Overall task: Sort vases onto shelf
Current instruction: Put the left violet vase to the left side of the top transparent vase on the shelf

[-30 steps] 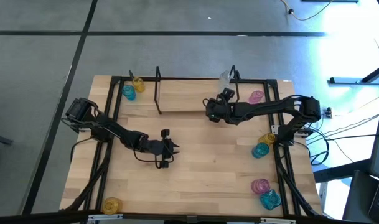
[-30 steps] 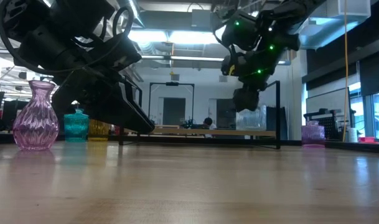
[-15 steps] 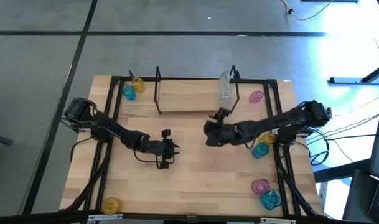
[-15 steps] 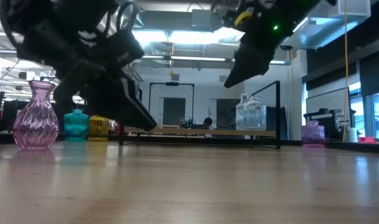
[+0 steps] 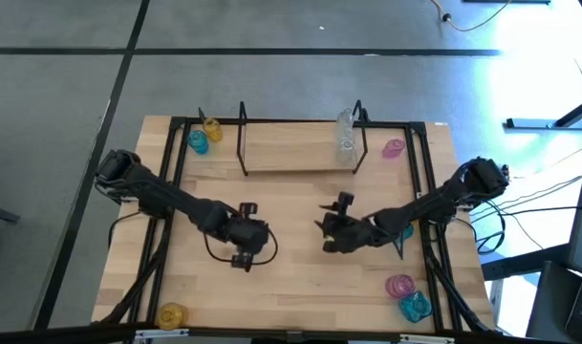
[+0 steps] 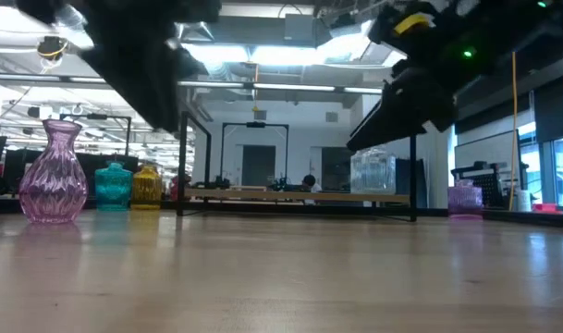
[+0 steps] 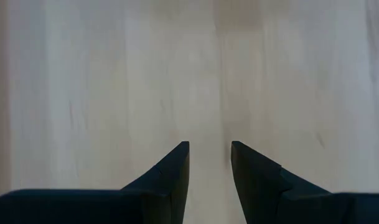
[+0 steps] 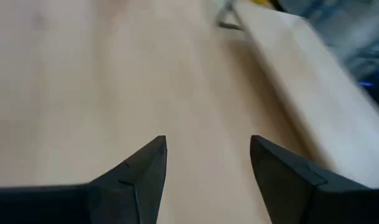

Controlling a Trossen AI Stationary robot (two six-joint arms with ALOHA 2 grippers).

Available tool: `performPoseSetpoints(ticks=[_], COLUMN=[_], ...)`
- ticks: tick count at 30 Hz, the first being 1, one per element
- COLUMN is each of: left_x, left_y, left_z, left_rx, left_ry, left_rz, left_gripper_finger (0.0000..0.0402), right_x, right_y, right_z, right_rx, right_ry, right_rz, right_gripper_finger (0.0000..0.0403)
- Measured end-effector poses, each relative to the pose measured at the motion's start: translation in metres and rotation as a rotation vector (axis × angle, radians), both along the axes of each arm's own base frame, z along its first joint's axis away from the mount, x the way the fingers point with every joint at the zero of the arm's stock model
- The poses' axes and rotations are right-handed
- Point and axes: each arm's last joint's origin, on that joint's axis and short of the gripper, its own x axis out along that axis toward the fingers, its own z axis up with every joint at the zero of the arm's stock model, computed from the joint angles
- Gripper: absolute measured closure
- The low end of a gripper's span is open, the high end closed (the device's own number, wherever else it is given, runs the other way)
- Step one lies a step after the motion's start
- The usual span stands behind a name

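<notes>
The shelf (image 5: 300,153), a low light-wood board with black wire uprights, stands at the table's far side. A clear vase (image 5: 345,136) stands upright on its right end, also seen in the low view (image 6: 373,172). Yellow (image 5: 211,127) and teal (image 5: 197,142) vases sit left of the shelf, a pink vase (image 5: 394,148) right of it. My left gripper (image 5: 250,232) hangs open over bare tabletop, pointing steeply down (image 7: 209,144). My right gripper (image 5: 326,232) is open and slants down over bare wood mid-table (image 8: 208,140). Neither has anything between its fingers.
Pink (image 5: 399,285) and teal (image 5: 415,306) vases stand near the front right corner, a yellow one (image 5: 171,313) at the front left. The low view shows a tall pink vase (image 6: 53,174) beside teal (image 6: 114,185) and yellow (image 6: 146,185) ones. Black rails frame the table.
My right gripper has drawn away from the clear vase on the shelf and swung toward the table's near edge, staying open. The vase stays upright on the shelf. My left gripper has risen off the table and tipped to point steeply down.
</notes>
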Motion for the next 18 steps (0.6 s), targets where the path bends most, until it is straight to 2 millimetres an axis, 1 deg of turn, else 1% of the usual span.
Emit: performPoseSetpoints(ticks=[2,3,7,10,12,14,18], left_x=[-0.010,-0.014,-0.040,-0.061,-0.077,-0.090,-0.108], left_y=[-0.003,-0.005,-0.008,-0.003,0.003,0.009,0.018], left_z=[0.016,0.026,0.057,0.073,0.081,0.084,0.078], left_rx=[-0.050,-0.083,-0.152,-0.150,-0.128,-0.096,-0.102], left_ry=[0.070,0.068,0.007,-0.062,-0.105,-0.134,-0.137], left_rz=[0.033,0.049,0.109,0.176,0.240,0.305,0.389], left_gripper_finger=[0.0289,0.0289,0.0289,0.0289,0.0289,0.0289,0.0289], right_x=[-0.003,-0.004,-0.010,-0.014,-0.014,-0.015,-0.014], right_y=[0.005,0.008,0.018,0.023,0.024,0.024,0.024], right_z=[-0.005,-0.007,-0.012,-0.015,-0.015,-0.016,-0.018], right_rx=[0.049,0.069,0.116,0.125,0.133,0.149,0.198], right_ry=[-0.042,-0.060,-0.113,-0.130,-0.146,-0.145,-0.142], right_rz=[0.043,0.063,0.122,0.143,0.150,0.145,0.153], right_gripper_finger=[0.0187,0.0187,0.0187,0.0187,0.0187,0.0187,0.0187])
